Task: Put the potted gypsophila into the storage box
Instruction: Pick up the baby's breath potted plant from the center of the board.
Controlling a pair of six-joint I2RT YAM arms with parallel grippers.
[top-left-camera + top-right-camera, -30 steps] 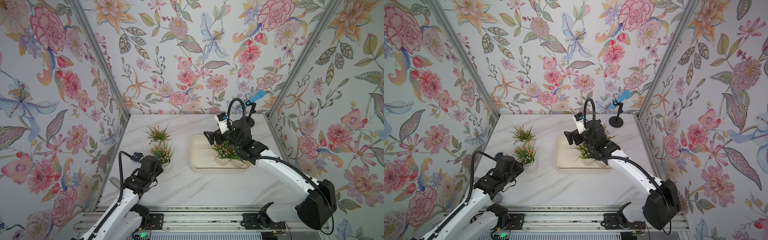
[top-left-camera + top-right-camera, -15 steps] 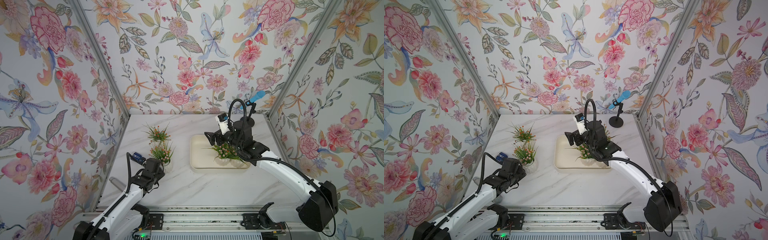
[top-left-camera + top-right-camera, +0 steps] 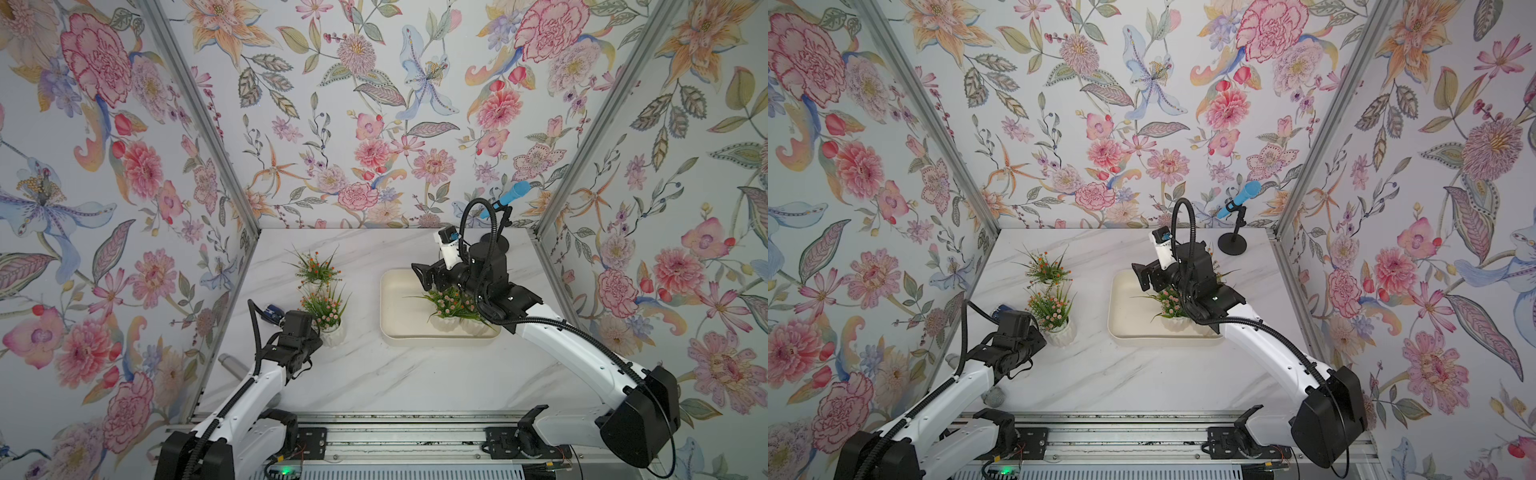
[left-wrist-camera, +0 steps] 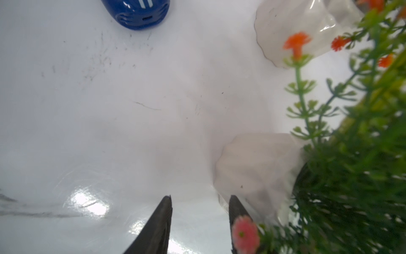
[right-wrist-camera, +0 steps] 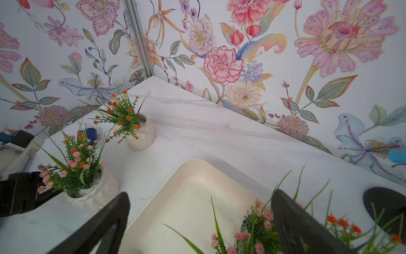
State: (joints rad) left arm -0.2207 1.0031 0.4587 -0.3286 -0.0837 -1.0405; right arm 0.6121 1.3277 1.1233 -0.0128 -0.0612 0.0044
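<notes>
Left gripper [image 4: 200, 199] jaws apart, empty, just beside pink-flowered pot [image 3: 334, 332]; orange-flowered pot [image 3: 314, 270] at its 12 o'clock, both 9 o'clock of tray [image 3: 399, 307]. Right gripper [image 5: 201, 195] wide apart. Pots likely light, stiff, slick: grip ribbed wall, not sprigs

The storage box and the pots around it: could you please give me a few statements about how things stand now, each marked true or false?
1. An orange-bloomed pot and a pink-bloomed pot stand on the table, outside the storage box. True.
2. The storage box is empty. False: potted plants stand in it.
3. The right hand grips a pot. False: it is open and empty, above the box.
4. The left hand is beside the pink-bloomed pot, not around it. True.
</notes>
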